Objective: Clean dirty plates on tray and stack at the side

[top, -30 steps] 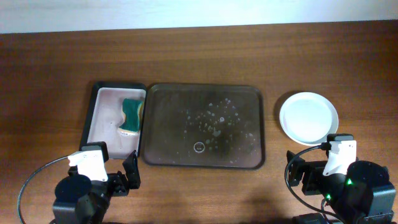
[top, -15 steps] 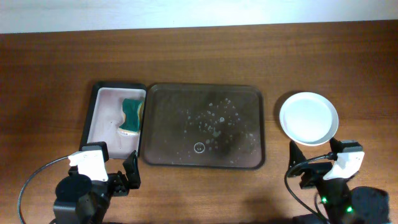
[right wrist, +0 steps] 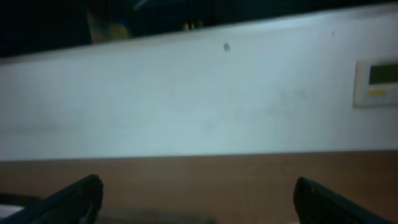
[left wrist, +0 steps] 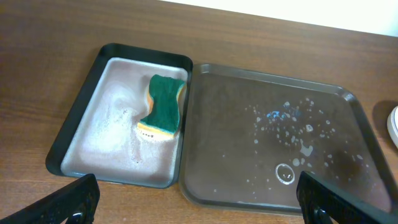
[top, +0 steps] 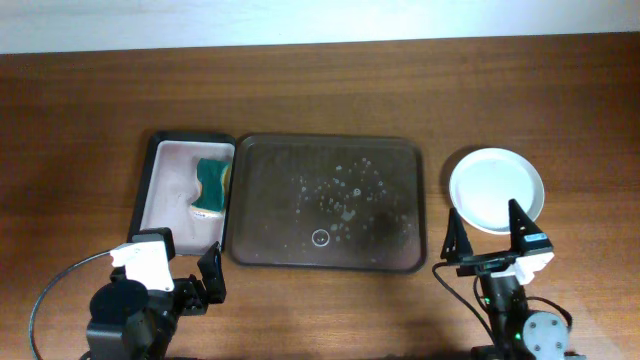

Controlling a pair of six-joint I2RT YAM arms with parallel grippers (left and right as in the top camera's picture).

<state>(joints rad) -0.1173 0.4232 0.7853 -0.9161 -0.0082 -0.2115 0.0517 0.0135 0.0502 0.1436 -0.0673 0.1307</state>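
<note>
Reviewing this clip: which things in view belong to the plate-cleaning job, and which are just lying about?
Job:
- white plates, piled right of the tray
- brown tray, wet, no plates on it
- green sponge, probably the wiper

Lying about:
- small black tray, only holding the sponge

I'm seeing the tray [top: 262,180] showing dark brown, speckled mid-surface with pale whitish droplets and one small pale ring. The plates [top: 496,188] are reading plain white, with faint grey shading along the rim. The small tray [top: 146,195] is showing a black rim and a pale pinkish inside, with whitish cloudy patches. The sponge [left wrist: 164,106] is showing deep green on top and a yellow-orange layer underneath. The table [top: 320,90] is running reddish-brown wood grain, streaks going side to side. My left claw [left wrist: 198,180] and right claw [right wrist: 198,182] are showing black fingers. On my right wrist camera the wall [right wrist: 186,99] is looking off-white and blurred above a brown band, and a cream panel [right wrist: 375,82] is carrying a greyish window and an orange mark.
</note>
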